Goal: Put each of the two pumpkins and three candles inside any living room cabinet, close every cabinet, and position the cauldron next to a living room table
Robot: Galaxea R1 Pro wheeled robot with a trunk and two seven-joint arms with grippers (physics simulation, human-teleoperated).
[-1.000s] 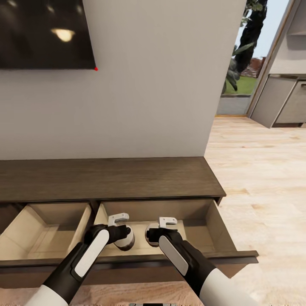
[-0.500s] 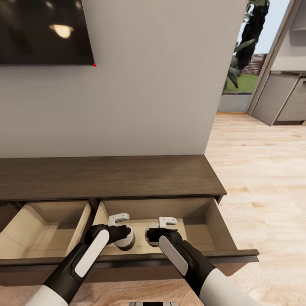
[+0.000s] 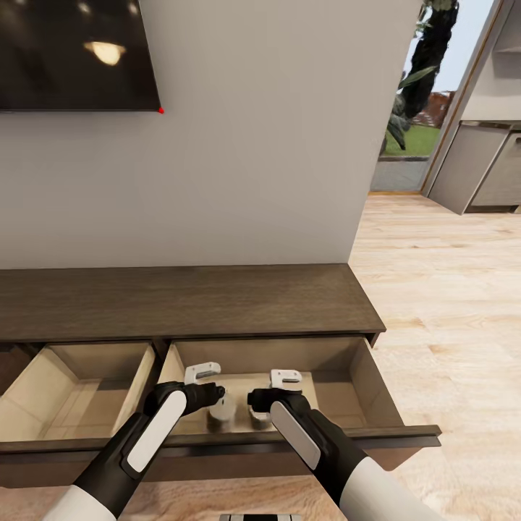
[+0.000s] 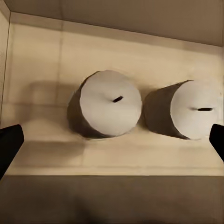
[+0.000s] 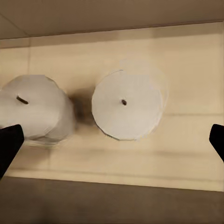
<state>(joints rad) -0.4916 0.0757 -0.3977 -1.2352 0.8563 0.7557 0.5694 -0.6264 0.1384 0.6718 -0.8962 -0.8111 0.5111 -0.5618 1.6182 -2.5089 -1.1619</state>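
Two candles stood in the cabinet's [image 3: 188, 300] open right drawer [image 3: 376, 394].
Left candle [image 4: 106, 103] and right candle [image 5: 127, 103] sat upright, just apart, at 6 o'clock in the head view; left pincer [image 3: 205, 379] and right pincer [image 3: 284, 382] hung spread above, released.

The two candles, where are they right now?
Both candles stand upright side by side on the floor of the cabinet's open right-hand drawer, below the open left gripper and right gripper.
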